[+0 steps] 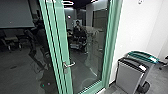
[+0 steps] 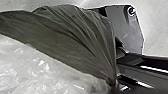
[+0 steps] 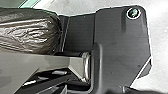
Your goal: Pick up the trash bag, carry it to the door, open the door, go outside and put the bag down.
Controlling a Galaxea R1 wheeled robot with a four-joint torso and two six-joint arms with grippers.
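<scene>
A glass door with a green frame (image 1: 63,42) stands upright ahead in the head view, its silver lever handle (image 1: 69,65) on the left frame post. Folds of the dark trash bag (image 2: 75,32) narrow to a bunched point in the left wrist view, where my left gripper (image 2: 114,83) is shut on it. Shiny, crinkled dark plastic of the bag (image 3: 27,31) lies beside the robot's dark plate in the right wrist view.
Two bins, one with a black top (image 1: 130,76) and one with a teal top (image 1: 143,57), stand right of the door by the white wall (image 1: 135,27). A person (image 1: 78,25) shows small in the glass. Dim furniture lies at the left.
</scene>
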